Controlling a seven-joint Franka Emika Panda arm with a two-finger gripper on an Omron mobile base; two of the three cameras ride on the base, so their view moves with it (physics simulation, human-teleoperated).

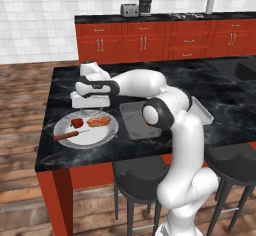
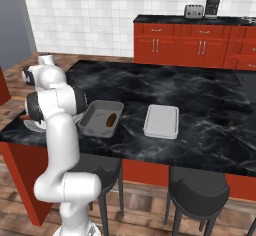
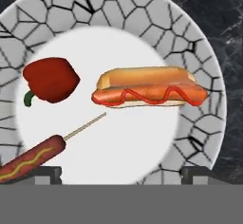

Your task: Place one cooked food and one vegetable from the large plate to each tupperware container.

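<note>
Gripper (image 3: 121, 173) above the large plate (image 3: 199, 123), jaws fully apart, holding nothing.

On the plate: a red pepper (image 3: 50, 79), a hot dog in a bun (image 3: 149, 88) beside it, and a sausage on a stick (image 3: 33, 159) near the rim. The dark brown lump (image 2: 111, 119) lies in the nearer tupperware container (image 2: 90, 125); the second container (image 2: 161, 121) sits beside it on the counter (image 2: 200, 100).

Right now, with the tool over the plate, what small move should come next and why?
Probably lower the open tool onto the hot dog. It lies almost centred between the fingertips on the large plate, and the near tray holds a brown lump but no cooked food.
</note>
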